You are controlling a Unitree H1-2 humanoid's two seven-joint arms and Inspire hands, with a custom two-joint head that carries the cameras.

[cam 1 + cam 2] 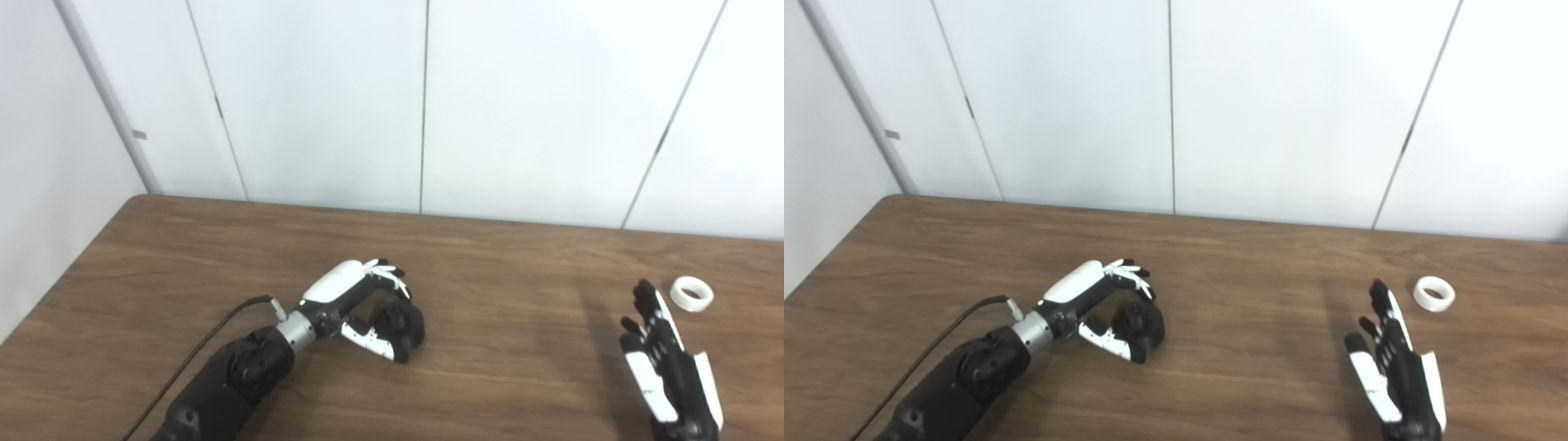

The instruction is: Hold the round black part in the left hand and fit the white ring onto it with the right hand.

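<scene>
The round black part sits on the brown table left of centre. My left hand curls over it, fingers above and thumb below, closed around it; the part rests on the table. It also shows in the right eye view. The white ring lies flat on the table at the far right. My right hand is open, fingers straight and apart, palm facing left, held a little short of and left of the ring, not touching it.
A black cable runs along my left forearm to the bottom edge. White wall panels stand right behind the table's back edge. The table's left edge lies well to the left of my left arm.
</scene>
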